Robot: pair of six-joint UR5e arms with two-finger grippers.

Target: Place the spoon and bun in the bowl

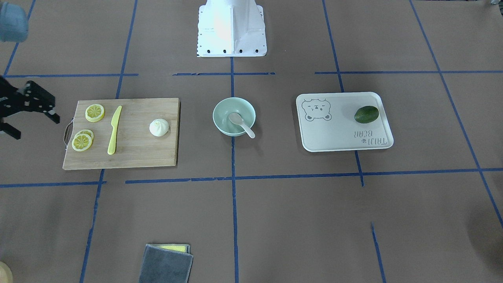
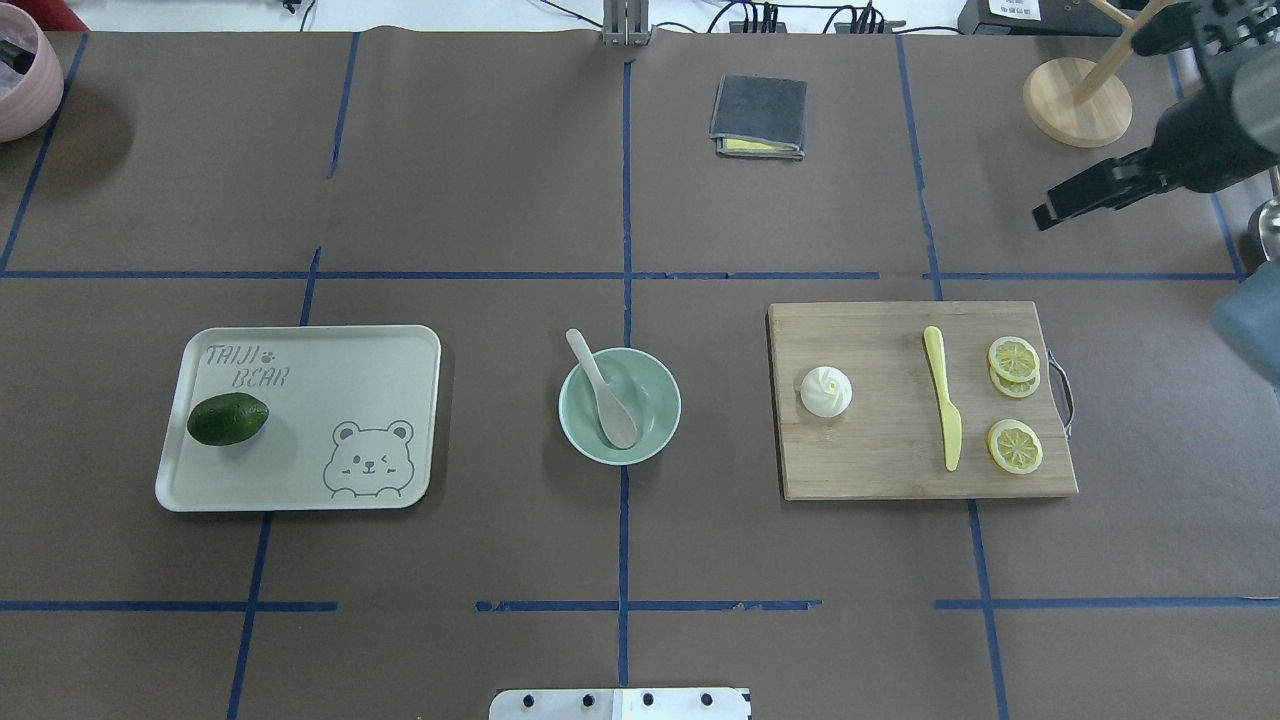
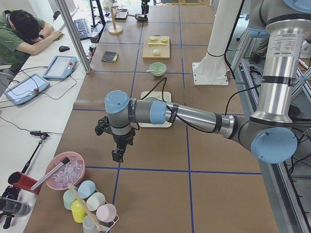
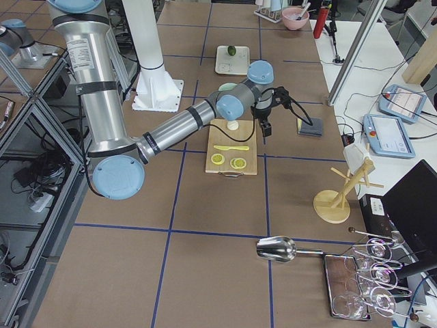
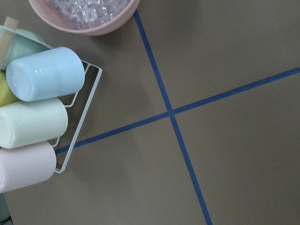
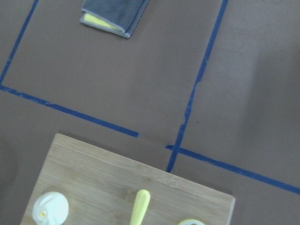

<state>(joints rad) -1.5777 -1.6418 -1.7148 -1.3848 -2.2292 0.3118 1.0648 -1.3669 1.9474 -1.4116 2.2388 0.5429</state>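
Note:
The off-white spoon (image 2: 603, 400) lies in the pale mint-green bowl (image 2: 655, 432) at the table's middle, its scoop inside and its handle over the rim; both also show in the front view, spoon (image 1: 240, 124) and bowl (image 1: 224, 108). The white pleated bun (image 2: 826, 391) sits on the wooden cutting board (image 2: 880, 465), apart from the bowl; the right wrist view shows it (image 6: 50, 207) too. My right gripper (image 1: 37, 126) hovers off the board's far outer corner, open and empty. My left gripper (image 3: 116, 154) shows only in the left side view, far from the bowl; it is open and empty.
On the board lie a yellow plastic knife (image 2: 943, 400) and lemon slices (image 2: 1014, 358). An off-white tray (image 2: 300, 480) holds a dark green fruit (image 2: 228, 419). A folded grey cloth (image 2: 760, 117), a wooden stand (image 2: 1077, 100), a pink bowl (image 2: 15, 80) and a cup rack (image 5: 42, 112) stand at the edges.

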